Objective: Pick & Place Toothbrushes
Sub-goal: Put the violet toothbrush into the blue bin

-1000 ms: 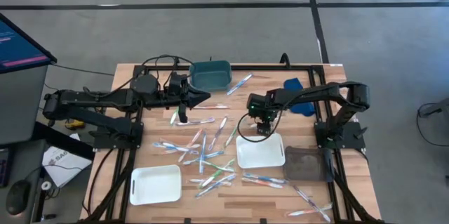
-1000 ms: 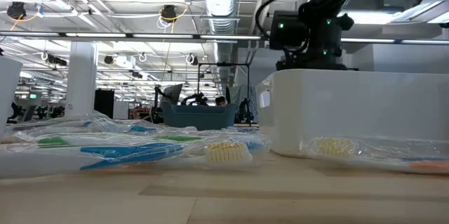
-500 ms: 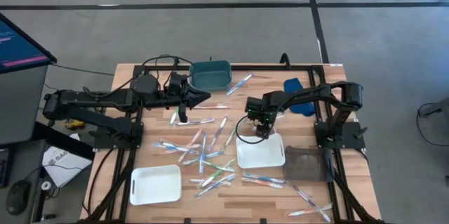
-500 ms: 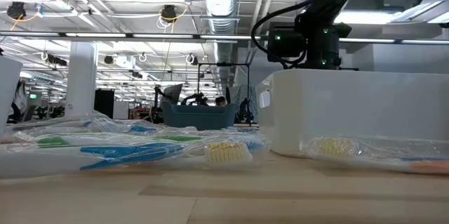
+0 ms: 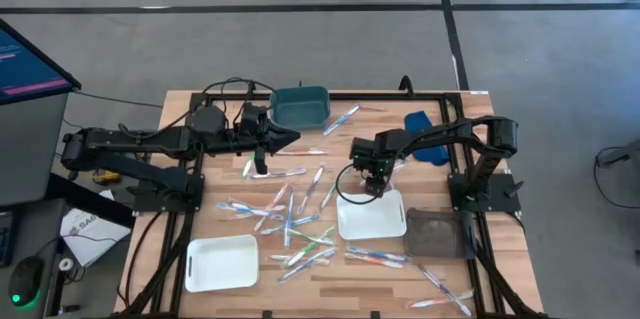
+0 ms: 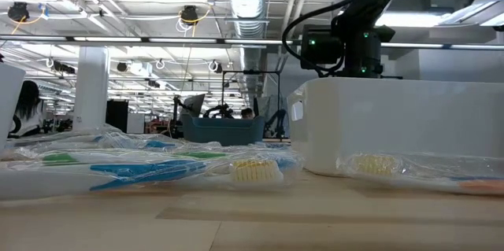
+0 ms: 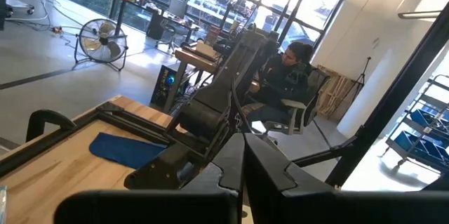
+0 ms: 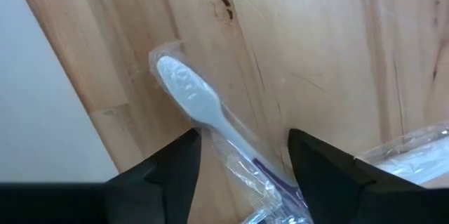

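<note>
Right pincer [image 8: 242, 155] spread either side of a wrapped white toothbrush [image 8: 203, 112] on my desk [image 8: 316, 41], beside the white tray [image 5: 372, 216]; left pincer [image 5: 290, 139] shut, idle mid-desk.

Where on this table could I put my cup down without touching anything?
Bare wood lies along the near edge between the white tray and the scattered toothbrushes, and on the far right corner beyond the blue cloth. The middle is crowded.
</note>
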